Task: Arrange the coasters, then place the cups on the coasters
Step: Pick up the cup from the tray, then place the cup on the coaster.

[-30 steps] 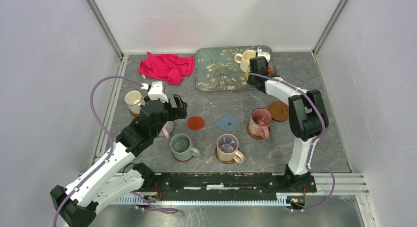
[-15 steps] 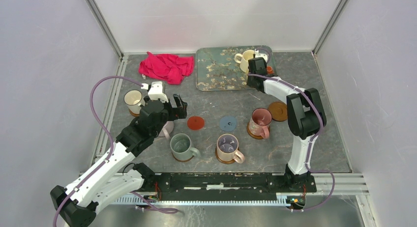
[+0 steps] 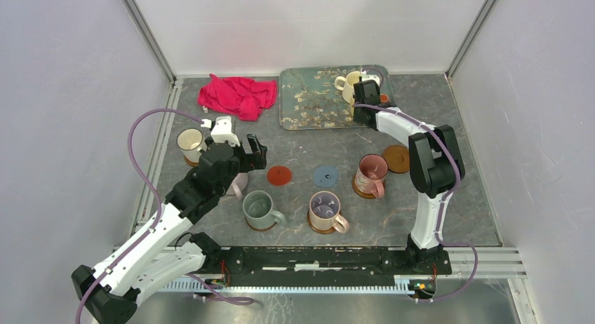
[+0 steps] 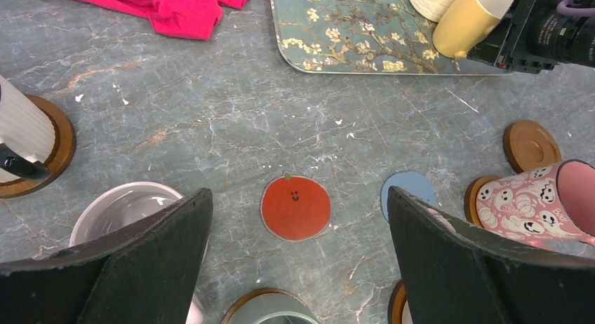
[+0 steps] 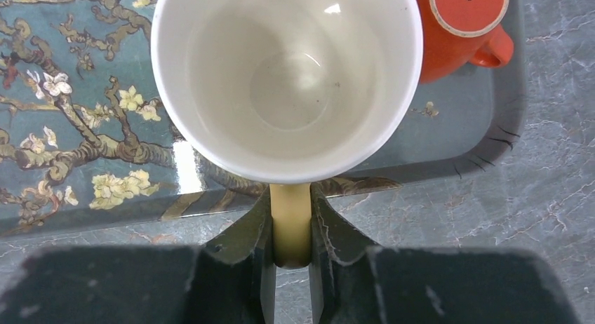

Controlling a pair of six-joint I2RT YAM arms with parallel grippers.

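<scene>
My right gripper [image 5: 290,201] is shut on the handle of the yellow cup [image 5: 286,78], which hangs over the right end of the teal tray [image 5: 77,92]; from above both sit at the back right [image 3: 349,93]. A tiny orange cup [image 5: 459,29] lies beside it, bottom showing. My left gripper [image 4: 298,192] hovers open above the red coaster [image 4: 295,207], with the blue coaster [image 4: 408,191] to its right. An empty amber coaster [image 3: 397,158] lies beside the pink cup [image 3: 370,172]. The cream [image 3: 189,142], grey-green [image 3: 259,207] and floral [image 3: 325,210] cups stand on coasters; a mauve cup [image 4: 123,208] sits under my left finger.
A bright red cloth [image 3: 237,96] lies at the back left, beside the tray [image 3: 309,103]. A ribbed cream cup [image 3: 353,78] stands on the tray behind the yellow one. Metal frame rails and white walls close in the table on three sides.
My right gripper's jaws have closed on the yellow cup's handle, and the cup has shifted slightly on the tray. The left arm has not moved.
</scene>
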